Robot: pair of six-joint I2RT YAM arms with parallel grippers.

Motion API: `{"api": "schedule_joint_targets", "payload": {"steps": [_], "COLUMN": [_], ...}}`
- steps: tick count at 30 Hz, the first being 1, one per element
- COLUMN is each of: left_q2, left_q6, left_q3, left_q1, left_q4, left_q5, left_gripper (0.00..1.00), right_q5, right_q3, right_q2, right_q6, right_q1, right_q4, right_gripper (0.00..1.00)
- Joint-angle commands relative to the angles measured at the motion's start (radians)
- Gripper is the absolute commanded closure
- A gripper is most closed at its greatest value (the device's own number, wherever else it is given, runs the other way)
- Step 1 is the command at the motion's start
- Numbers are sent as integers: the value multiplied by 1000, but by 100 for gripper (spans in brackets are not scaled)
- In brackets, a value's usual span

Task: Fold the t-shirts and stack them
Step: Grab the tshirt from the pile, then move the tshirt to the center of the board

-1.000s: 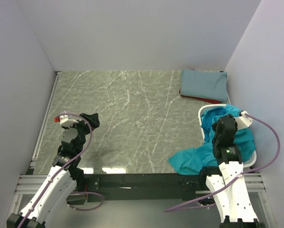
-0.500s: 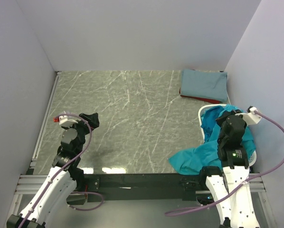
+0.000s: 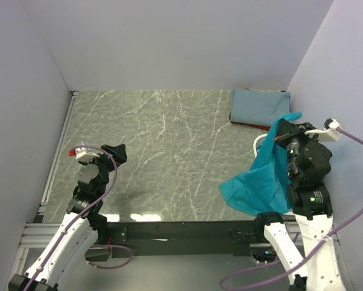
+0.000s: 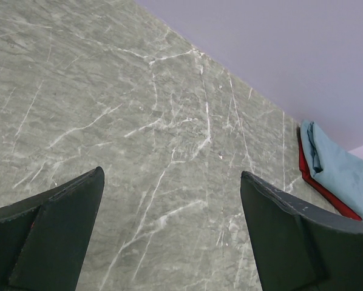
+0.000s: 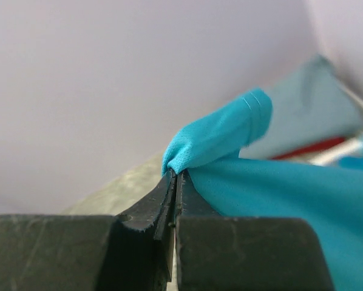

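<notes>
My right gripper [image 3: 283,134] is shut on a teal t-shirt [image 3: 261,177] and holds it in the air at the table's right side; the cloth hangs down and left over the table's near right. In the right wrist view the shut jaws pinch a fold of the teal cloth [image 5: 230,136]. A folded grey-blue t-shirt [image 3: 260,107] lies on a dark red one [image 3: 254,125] at the back right; both also show in the left wrist view, the grey-blue one [image 4: 336,170] and the red one [image 4: 318,189]. My left gripper [image 3: 113,150] is open and empty above the table's left side.
The white basket [image 3: 258,144] stands at the right edge, mostly hidden behind the lifted shirt and my right arm. Grey walls close the table on the left, back and right. Marble tabletop [image 3: 163,151] spreads between the arms.
My right gripper has risen and moved back, lifting the teal t-shirt out of the basket so it hangs in the air. The left arm has not moved.
</notes>
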Motion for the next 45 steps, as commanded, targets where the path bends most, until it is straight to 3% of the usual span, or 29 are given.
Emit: {"api": "schedule_joint_targets", "payload": {"steps": [1, 6, 19, 31, 38, 41, 45], "left_q2": [-7, -1, 19, 47, 31, 27, 22], "left_q6": [-8, -9, -5, -7, -5, -7, -7], "left_q3": [3, 5, 3, 13, 10, 11, 6], "left_q1": [5, 5, 5, 5, 5, 5, 5], "left_q4": [19, 17, 33, 27, 14, 11, 16], "left_q5": [12, 12, 21, 7, -5, -8, -17], "left_gripper": [1, 0, 1, 1, 1, 1, 1], "right_q5": [-19, 127, 193, 167, 144, 164, 216], "right_q3": [109, 252, 587, 986, 1374, 1417, 1325], "right_q2": [38, 185, 532, 843, 1082, 1119, 1087], "right_q6": [-39, -165, -334, -443, -483, -504, -520], "right_q1": [111, 409, 744, 849, 856, 860, 858], "right_q4": [113, 150, 245, 205, 95, 93, 182], "right_gripper": [100, 100, 100, 100, 100, 100, 100]}}
